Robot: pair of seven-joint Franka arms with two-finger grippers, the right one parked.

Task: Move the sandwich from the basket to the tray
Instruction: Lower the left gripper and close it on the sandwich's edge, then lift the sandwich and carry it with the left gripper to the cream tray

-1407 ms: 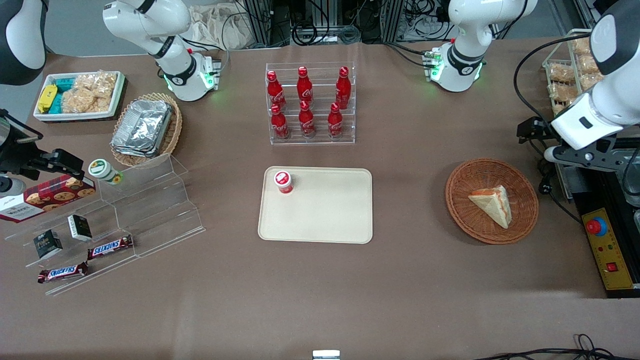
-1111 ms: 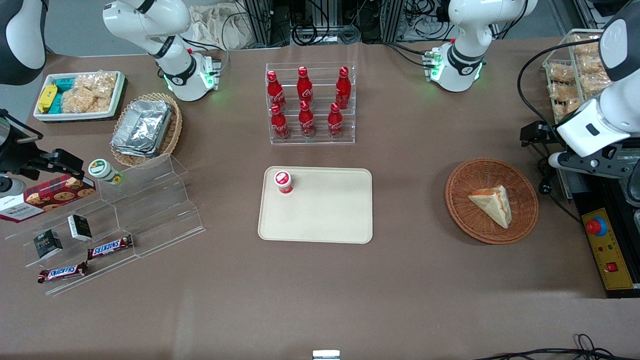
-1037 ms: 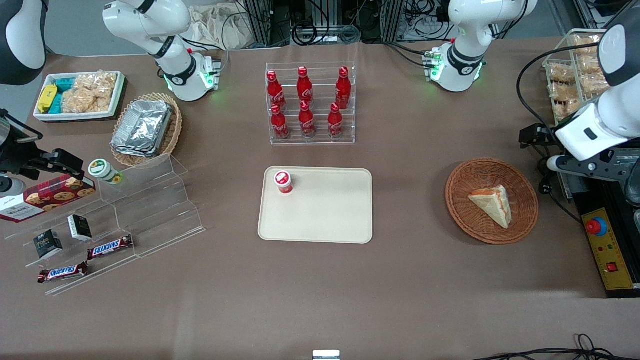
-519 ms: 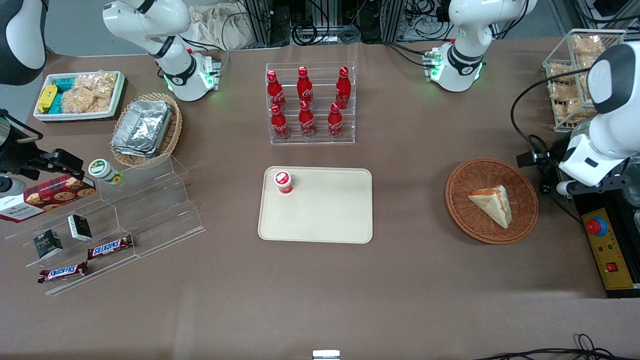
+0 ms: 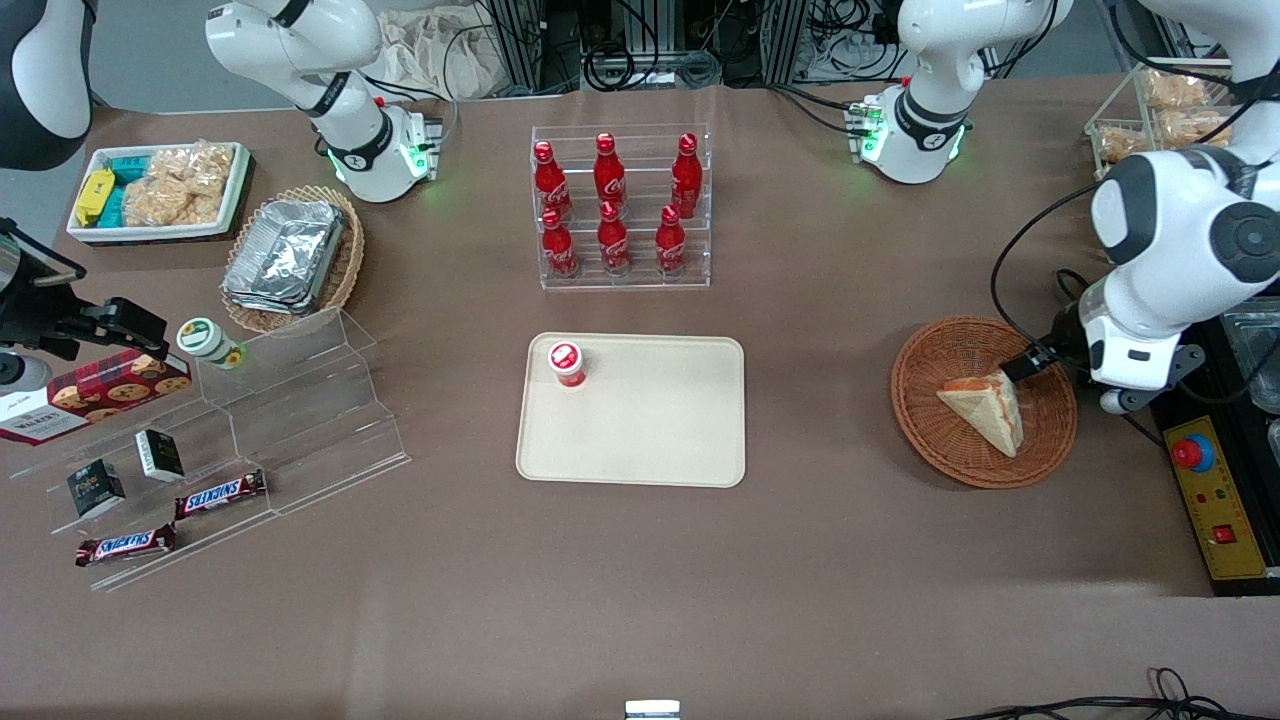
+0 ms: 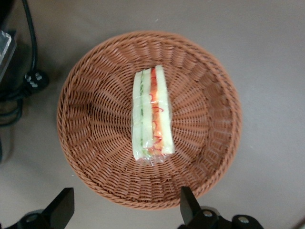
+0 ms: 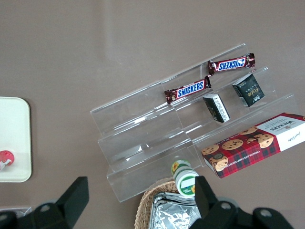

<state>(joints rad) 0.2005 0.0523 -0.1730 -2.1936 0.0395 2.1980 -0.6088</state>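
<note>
The sandwich (image 5: 985,408), a wrapped pale wedge with red and green layers, lies in the round reddish-brown basket (image 5: 930,440) toward the working arm's end of the table. In the left wrist view the sandwich (image 6: 152,114) rests on edge in the middle of the basket (image 6: 95,119). My left gripper (image 5: 1030,365) hovers above the basket's rim, apart from the sandwich. Seen from the wrist, the gripper (image 6: 125,210) is open and nothing is between its fingers (image 6: 188,205). The beige tray (image 5: 650,420) lies mid-table with a red-capped cup (image 5: 566,362) standing in one corner.
A clear rack of red bottles (image 5: 620,210) stands farther from the front camera than the tray. A wire rack of bagged snacks (image 5: 1150,110) and a yellow control box (image 5: 1215,495) sit at the working arm's table edge. A black plug and cable (image 6: 35,81) lie beside the basket.
The left arm has moved down toward the basket, so its gripper now hangs over the basket's rim. The sandwich, basket and tray have not moved.
</note>
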